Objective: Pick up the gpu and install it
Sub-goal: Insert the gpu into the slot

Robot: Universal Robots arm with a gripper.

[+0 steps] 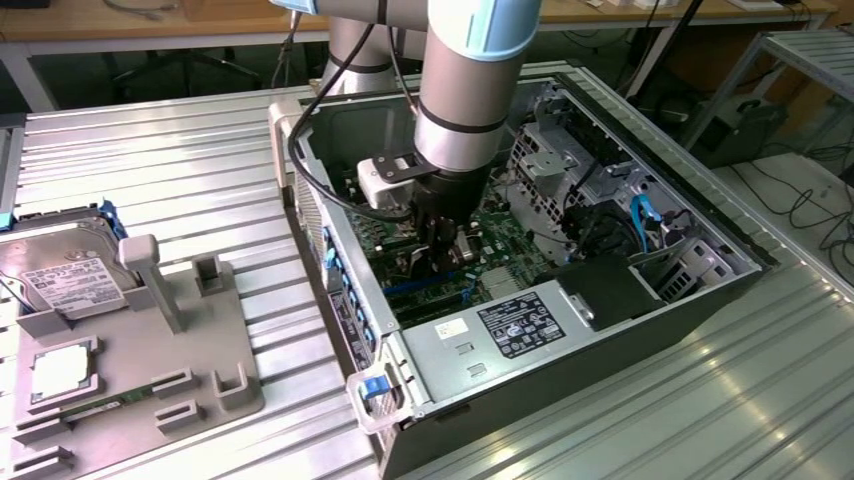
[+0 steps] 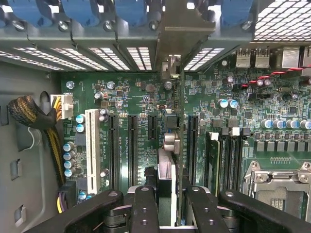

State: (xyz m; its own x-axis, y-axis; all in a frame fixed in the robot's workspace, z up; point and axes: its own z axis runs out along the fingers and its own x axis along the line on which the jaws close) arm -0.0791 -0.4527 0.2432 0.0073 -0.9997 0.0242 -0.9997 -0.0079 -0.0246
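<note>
Open computer case (image 1: 350, 300) lying on the ribbed metal bench (image 1: 174, 180), green motherboard (image 2: 141, 104) inside with its black expansion slots and one white slot (image 2: 92, 145), a power supply (image 1: 514, 330) at the near end. Over at the exterior view's left, a grey holder tray (image 1: 200, 350) carries the silver hard drive (image 1: 67, 275). The gripper (image 2: 170, 206) is down inside the case, partly closed and clamped on the gpu (image 2: 171, 145), which stands edge-on over the motherboard between the slots.
</note>
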